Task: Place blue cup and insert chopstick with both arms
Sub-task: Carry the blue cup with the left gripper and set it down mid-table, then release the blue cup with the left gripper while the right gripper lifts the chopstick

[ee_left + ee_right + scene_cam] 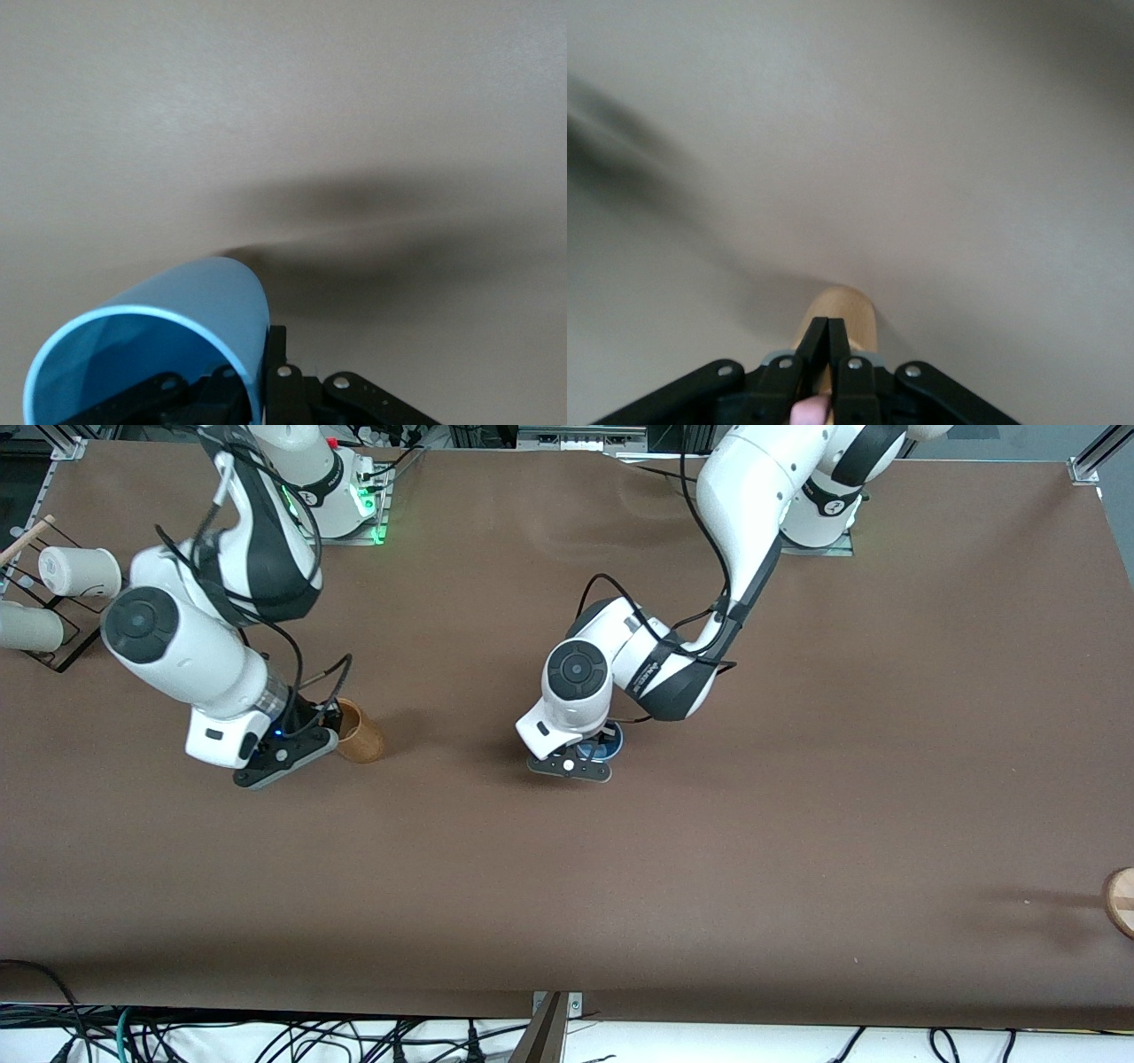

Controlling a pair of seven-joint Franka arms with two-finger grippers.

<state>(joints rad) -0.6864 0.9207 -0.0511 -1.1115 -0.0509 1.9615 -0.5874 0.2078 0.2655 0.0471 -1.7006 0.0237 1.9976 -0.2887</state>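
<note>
Left claw (592, 755): clenched on the wall of the blue cup (159, 345), one finger inside the mouth and one outside against the wall, in the left wrist view; it stands low over the middle of the bench (797, 824). Blue cup: light-blue smooth plastic, tapered, with a paler thin rim, open mouth turned toward the wrist camera; in the front view only a sliver of blue rim shows under the claw's black bracket, and whether its base touches the bench cannot be told. Right claw (831, 354): clenched, black fingers pressed together on the chopstick (811, 411), of which only a pale pink end shows between them; it hangs directly above the tan holder (359, 732). Tan holder: brown cylindrical cup, matte, wood-like, standing upright on the bench toward the right arm's end, well apart from the blue cup; its rounded pale top shows just past the fingertips in the right wrist view. Bench: flat brown cloth-like cover, faintly creased. Black wire rack (62, 629): at the edge of the right arm's end, carrying two white cylindrical cups (80, 571) laid on their sides. Round wooden piece (1120, 901): pale, partly cut off at the edge of the left arm's end.
</note>
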